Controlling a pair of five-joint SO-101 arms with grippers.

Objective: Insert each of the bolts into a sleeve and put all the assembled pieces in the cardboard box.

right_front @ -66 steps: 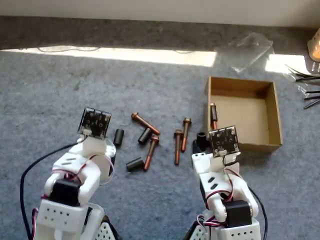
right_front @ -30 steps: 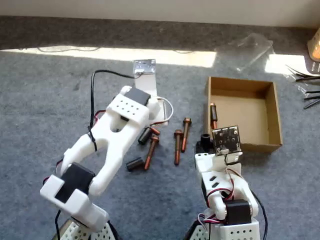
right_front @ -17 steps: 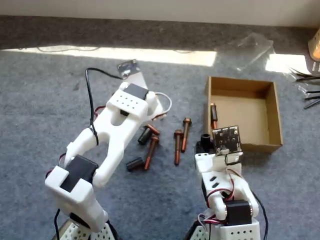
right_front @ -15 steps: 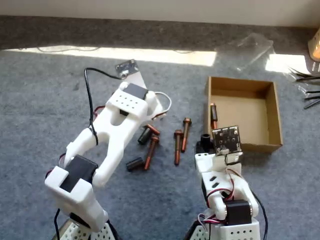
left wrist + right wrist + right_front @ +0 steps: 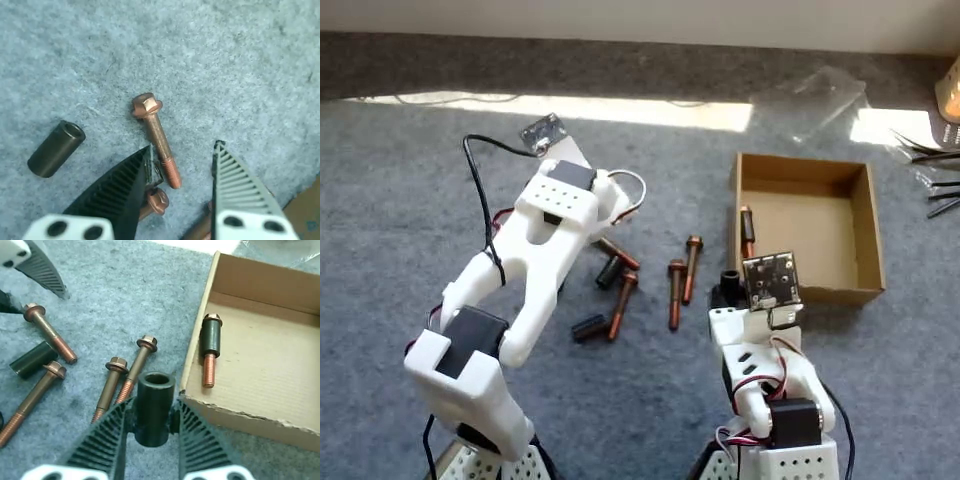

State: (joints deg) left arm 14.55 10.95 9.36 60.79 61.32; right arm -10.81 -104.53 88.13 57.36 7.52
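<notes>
A black sleeve [image 5: 155, 402] is held upright, open end up, pinched between the jaws of the right gripper [image 5: 153, 412], just beside the near left corner of the cardboard box [image 5: 860, 230]. Inside the box, one assembled piece [image 5: 210, 347], a bolt pushed through a sleeve, is laid along the left wall.

Left of the box, two copper bolts [image 5: 692, 265] [image 5: 675, 292] are laid side by side on the grey carpet [image 5: 420, 180], heads to the far side. Farther left, a third bolt [image 5: 622, 305] is found, with a second sleeve [image 5: 610, 272] at its head and a third sleeve [image 5: 588, 327] on its side near its threaded end.

Over the leftmost part of this group the left arm [image 5: 535, 270] is stretched out. The jaws of the left gripper [image 5: 184, 149] are spread, and the threaded end of a fourth bolt [image 5: 156, 131] is seen between them; contact with it cannot be told. A fourth sleeve [image 5: 56, 148] is laid on its side near this bolt, apart from it.
</notes>
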